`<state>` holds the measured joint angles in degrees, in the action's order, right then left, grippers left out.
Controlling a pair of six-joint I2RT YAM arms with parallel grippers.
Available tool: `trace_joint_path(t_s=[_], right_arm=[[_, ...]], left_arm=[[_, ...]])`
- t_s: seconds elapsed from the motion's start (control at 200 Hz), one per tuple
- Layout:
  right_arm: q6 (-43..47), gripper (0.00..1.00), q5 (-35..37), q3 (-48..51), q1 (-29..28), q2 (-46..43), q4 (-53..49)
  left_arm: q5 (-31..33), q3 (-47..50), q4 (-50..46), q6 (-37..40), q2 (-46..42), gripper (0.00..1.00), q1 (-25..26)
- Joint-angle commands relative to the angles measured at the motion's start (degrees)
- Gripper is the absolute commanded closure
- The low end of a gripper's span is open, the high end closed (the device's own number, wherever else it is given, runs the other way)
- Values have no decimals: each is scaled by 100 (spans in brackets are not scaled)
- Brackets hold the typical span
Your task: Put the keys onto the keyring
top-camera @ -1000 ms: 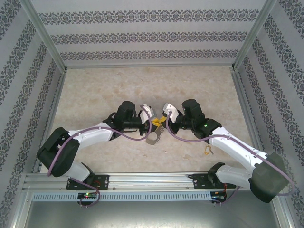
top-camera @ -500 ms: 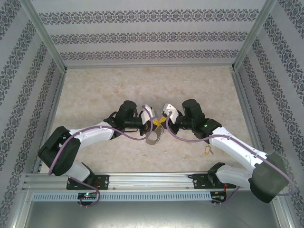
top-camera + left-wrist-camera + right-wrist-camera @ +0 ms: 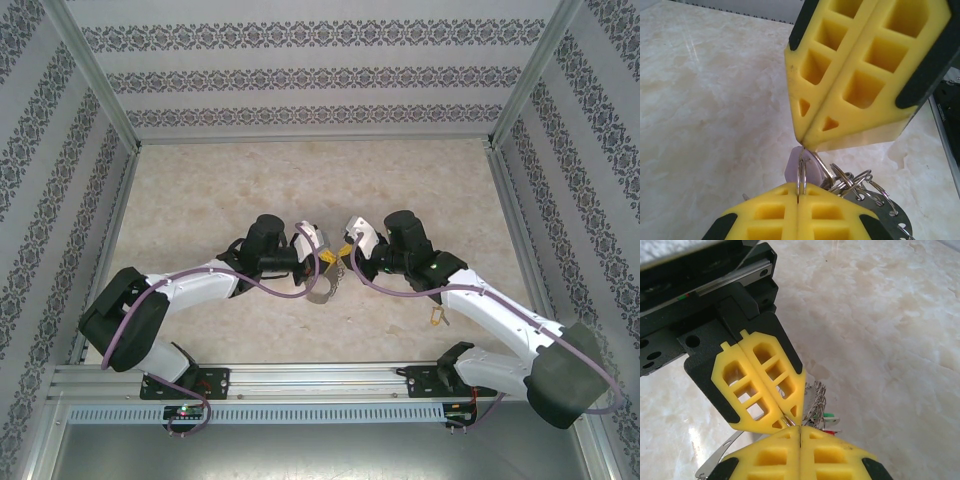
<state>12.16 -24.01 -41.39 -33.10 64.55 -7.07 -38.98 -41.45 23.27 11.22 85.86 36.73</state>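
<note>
The left end effector (image 3: pixel 326 260) was closed tight. In the left wrist view its yellow fingers pinched a small split ring (image 3: pixel 801 170) that stood up out of the seam between them. It hung over the middle of the surface (image 3: pixel 200 190), well apart from the left wall (image 3: pixel 60 150). A broad stretch of pale marble lay between it and the back wall (image 3: pixel 320 80). The keyring (image 3: pixel 320 291) dangled just below it, nearer the front rail (image 3: pixel 320 378) than the back wall. The right end effector (image 3: pixel 346 252) was shut too, tip to tip with the left one. Its points touched the top of the same small ring, but I could not tell whether it truly gripped it. Further right, a key with a yellow tag (image 3: pixel 436 316) lay on the surface just beside the right forearm, with the arm between it and the right wall (image 3: pixel 580 150).

The left wrist view gave the pinched ring, a pale purple tag (image 3: pixel 813 175) behind it, and the fringe of little rings on the hoop's rim. The right wrist view gave keys (image 3: pixel 828 416) with green and red tags hanging behind the meeting tips. The top view gave the walls, the rail and the loose key.
</note>
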Motion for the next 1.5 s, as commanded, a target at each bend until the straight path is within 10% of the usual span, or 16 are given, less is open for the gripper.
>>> trace_joint_path(t_s=[0.0,1.494], right_arm=[[-93,100,9,-127,87,76,185],[339,100,-921,-431,-45,277,-63]], left_arm=[[-61,119,363,-125,-76,100,11],[48,-187,-501,476,-318,75,9]])
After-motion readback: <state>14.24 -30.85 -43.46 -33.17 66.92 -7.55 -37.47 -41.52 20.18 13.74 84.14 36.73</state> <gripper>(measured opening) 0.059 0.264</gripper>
